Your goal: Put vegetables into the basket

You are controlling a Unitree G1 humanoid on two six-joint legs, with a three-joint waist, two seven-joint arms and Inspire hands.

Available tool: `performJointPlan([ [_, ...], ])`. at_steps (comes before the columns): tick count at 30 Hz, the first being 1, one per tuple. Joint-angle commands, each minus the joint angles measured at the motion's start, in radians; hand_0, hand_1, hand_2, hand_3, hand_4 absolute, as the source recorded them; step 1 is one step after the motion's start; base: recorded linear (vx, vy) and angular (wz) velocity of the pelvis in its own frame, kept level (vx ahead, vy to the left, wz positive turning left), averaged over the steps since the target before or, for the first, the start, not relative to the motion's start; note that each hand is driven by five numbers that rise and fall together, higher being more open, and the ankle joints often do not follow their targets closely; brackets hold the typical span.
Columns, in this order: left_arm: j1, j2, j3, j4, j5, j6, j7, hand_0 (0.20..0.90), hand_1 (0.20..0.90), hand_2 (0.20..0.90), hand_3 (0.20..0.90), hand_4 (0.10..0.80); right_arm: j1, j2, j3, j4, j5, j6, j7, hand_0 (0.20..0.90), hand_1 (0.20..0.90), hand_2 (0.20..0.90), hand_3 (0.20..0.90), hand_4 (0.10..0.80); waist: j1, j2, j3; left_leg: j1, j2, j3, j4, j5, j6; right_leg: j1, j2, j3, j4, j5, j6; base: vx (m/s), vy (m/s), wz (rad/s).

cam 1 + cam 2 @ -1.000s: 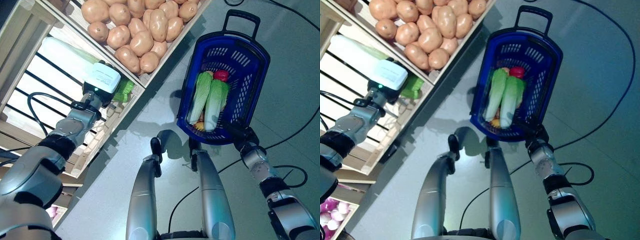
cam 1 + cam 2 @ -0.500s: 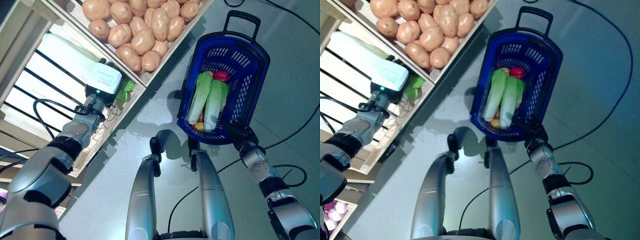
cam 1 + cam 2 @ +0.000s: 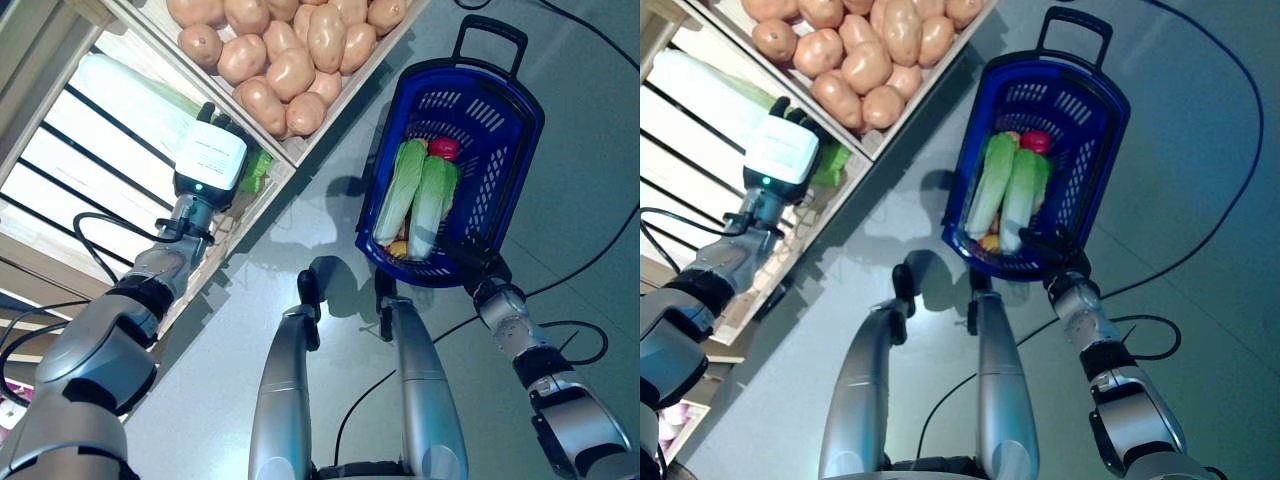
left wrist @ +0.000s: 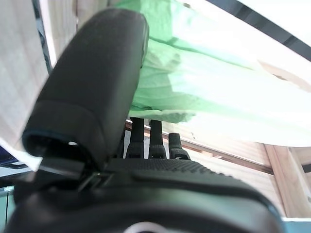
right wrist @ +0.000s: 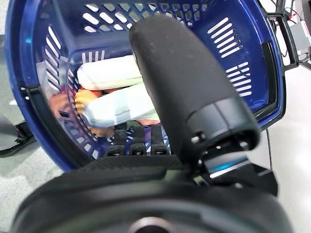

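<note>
A long pale napa cabbage (image 3: 130, 95) with a green leafy end (image 4: 204, 92) lies on the stand's lower slatted shelf. My left hand (image 3: 210, 115) reaches into that shelf. Its straight fingers (image 4: 150, 141) lie under the leafy end and its thumb (image 4: 92, 92) stands beside the leaves, open. The blue basket (image 3: 515, 115) stands on the floor at the right. It holds two napa cabbages (image 3: 400, 190), a red vegetable (image 3: 443, 149) and an orange one (image 3: 398, 250). My right hand (image 3: 478, 258) is at the basket's near rim with straight fingers (image 5: 138, 141).
The wooden stand (image 3: 290, 165) runs along the left, its front edge slanting toward the basket. The basket's black handle (image 3: 490, 30) sticks up at its far end. Grey floor (image 3: 300, 240) lies between the stand and the basket.
My left hand has turned and shifted slightly at the cabbage's leafy end. My right hand has stayed at the basket's rim. The view has shifted slightly.
</note>
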Motion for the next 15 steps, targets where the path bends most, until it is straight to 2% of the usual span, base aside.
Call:
performJointPlan([
  [1,-0.104,-0.010,0.092,-0.047,0.033,-0.006,0.098,0.300,0.300,0.300,0.300,0.400,-0.011,-0.026,0.019,-0.071,-0.022,-0.041,-0.025,0.900,0.900,0.900,0.900,0.800,-0.016,0.007,-0.004,0.039,-0.032,0.006,-0.059,0.000,-0.044,0.054,0.036,-0.036,-0.056,0.050,0.007,-0.030,0.007,-0.04],
  [10,-0.100,0.003,0.095,-0.058,0.031,0.004,0.103,0.300,0.300,0.300,0.300,0.400,-0.012,-0.031,0.016,-0.078,-0.024,-0.040,-0.025,0.900,0.900,0.900,0.900,0.800,-0.016,0.009,-0.004,0.049,-0.034,0.006,-0.066,0.003,-0.049,0.066,0.037,-0.033,-0.066,0.052,0.009,-0.009,0.000,-0.02],
  [15,-0.094,0.020,0.114,-0.072,0.032,-0.026,0.170,0.300,0.300,0.300,0.300,0.400,-0.006,-0.030,0.011,-0.077,-0.021,-0.045,-0.022,0.900,0.900,0.900,0.900,0.800,-0.015,0.007,-0.004,0.078,-0.036,0.007,-0.083,0.006,-0.049,0.096,0.037,-0.035,-0.090,0.058,0.012,0.000,0.000,0.00],
])
